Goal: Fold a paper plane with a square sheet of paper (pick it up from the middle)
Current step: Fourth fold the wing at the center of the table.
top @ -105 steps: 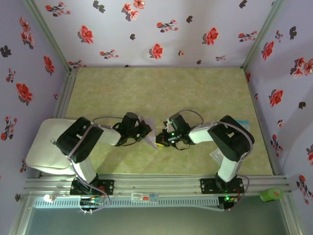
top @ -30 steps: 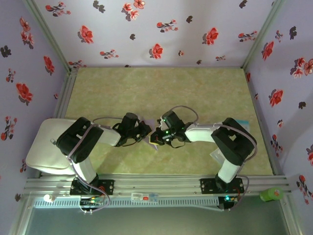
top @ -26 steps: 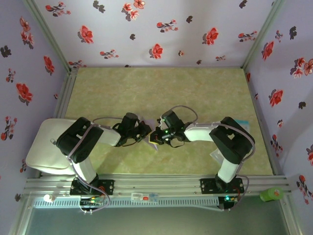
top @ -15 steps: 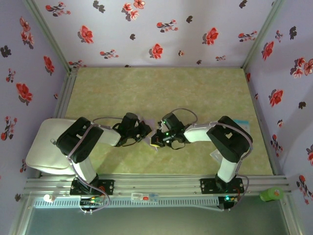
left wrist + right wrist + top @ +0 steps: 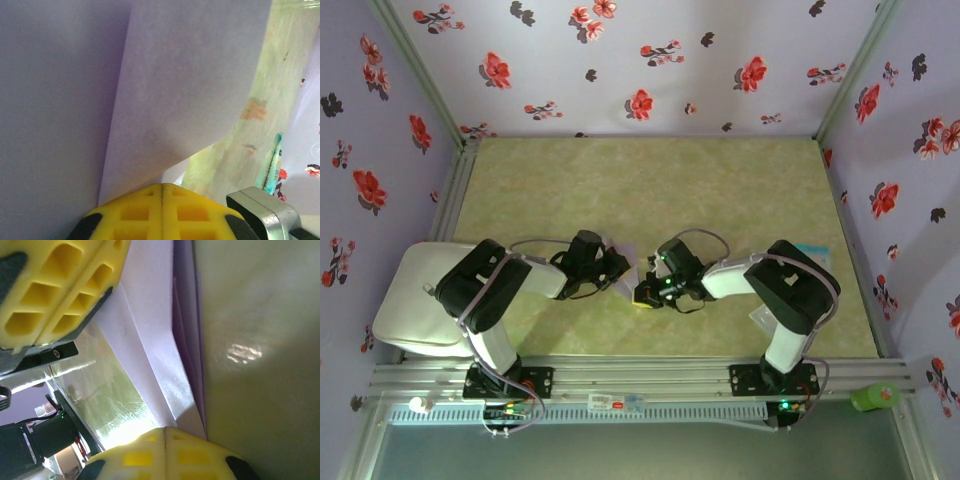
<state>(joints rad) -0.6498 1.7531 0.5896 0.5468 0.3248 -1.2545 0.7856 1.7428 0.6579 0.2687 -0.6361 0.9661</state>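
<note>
Paper sheet — pinched by left hand, right hand, both clamped

Lavender walls printed with red and black flowers close in the top, left and right of the overhead frame. The mottled pale-green tabletop fills the centre. Aluminium rails cross the bottom, with a white pad at lower left and a small green object at lower right.

Left gripper and right gripper clamped, nearly touching.
</note>
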